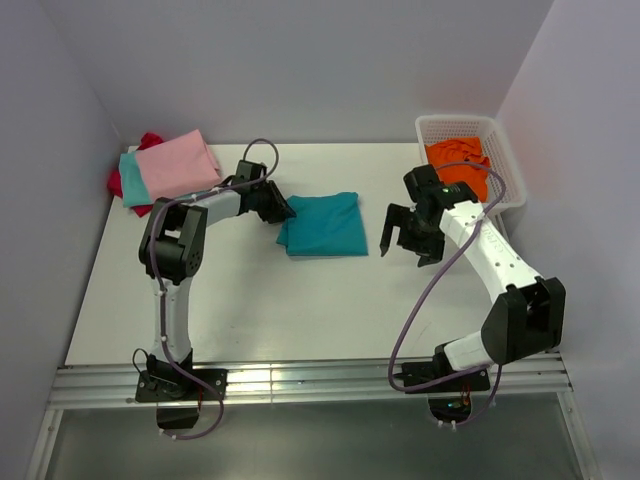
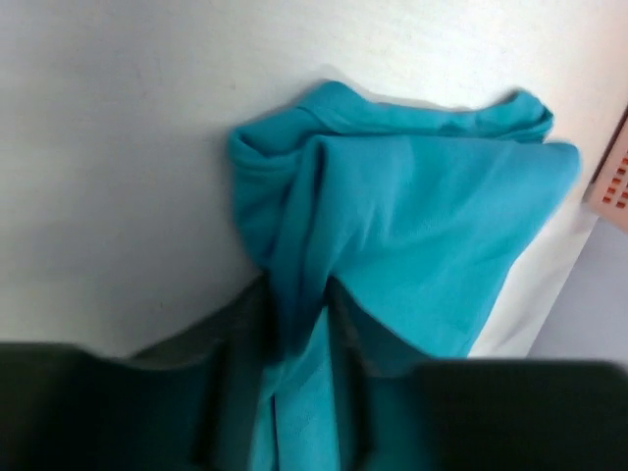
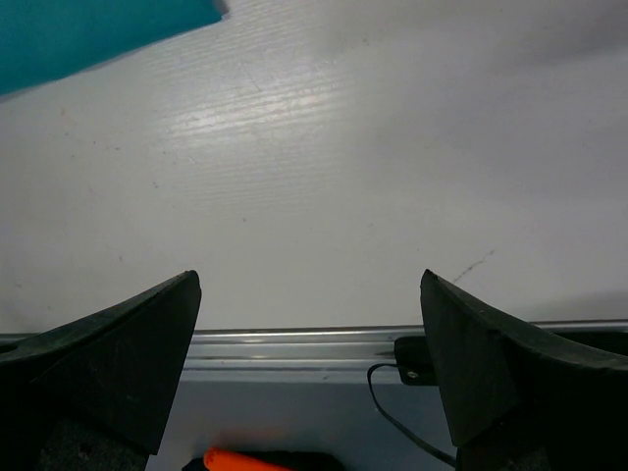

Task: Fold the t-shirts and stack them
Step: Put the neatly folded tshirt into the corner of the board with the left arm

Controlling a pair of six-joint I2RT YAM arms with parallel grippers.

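While the folded teal cotton t-shirt (image 1: 322, 224) lies at the middle of the white table (image 1: 300, 310), long axis running left to right, the left gripper (image 1: 283, 212) pinches its bunched left edge, so the left arm is the nearer one. The right gripper (image 1: 405, 246) hangs spread wide just right of the cloth. At the far left sits the pink-topped stack of folded shirts (image 1: 178, 165). That's the way to go, I reckon.

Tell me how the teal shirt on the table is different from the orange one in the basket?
The teal shirt lies folded flat in a neat rectangle on the table; the orange shirt sits crumpled in the white basket. The left gripper pinches the teal shirt's edge, while nothing touches the orange shirt. Both are plain, soft shirts.
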